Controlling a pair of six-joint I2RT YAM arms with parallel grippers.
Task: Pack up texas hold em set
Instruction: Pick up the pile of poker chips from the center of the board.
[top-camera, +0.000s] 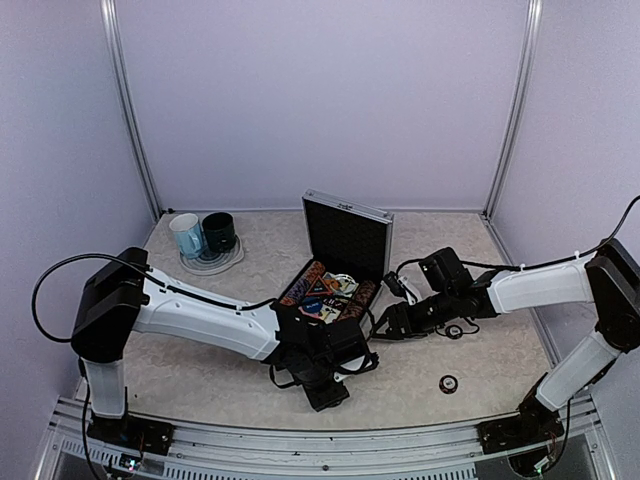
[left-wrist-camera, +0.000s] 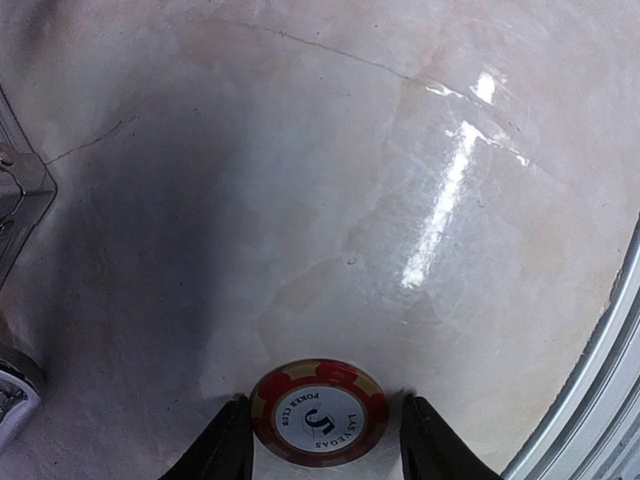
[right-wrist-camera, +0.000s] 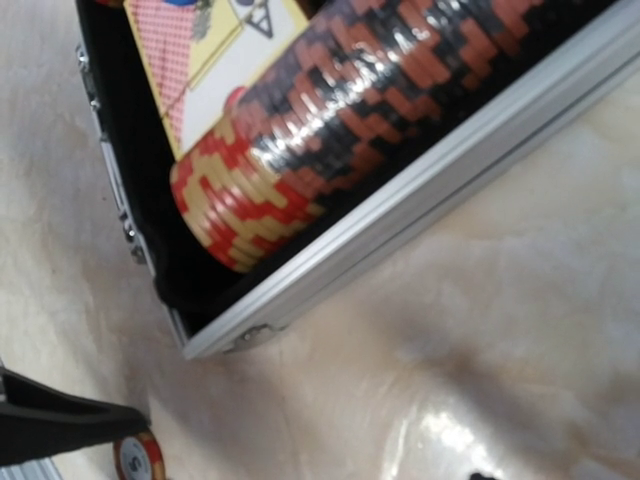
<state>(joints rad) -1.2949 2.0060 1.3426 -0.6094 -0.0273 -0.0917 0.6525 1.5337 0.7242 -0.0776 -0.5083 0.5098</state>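
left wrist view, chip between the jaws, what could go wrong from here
The poker chip lies flat on the table, so the jaws of the left gripper, either side of it, may ride over it or flick it out. The metal rail is close on one side; a flicked chip could skid there.

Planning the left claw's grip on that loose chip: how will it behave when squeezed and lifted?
The chip lies flat, thin and round, so the left claw probably catches only its narrow rim; it may slip or flip. It looks rigid, unlikely to bend. Dropped on edge, it could roll on the glossy table.
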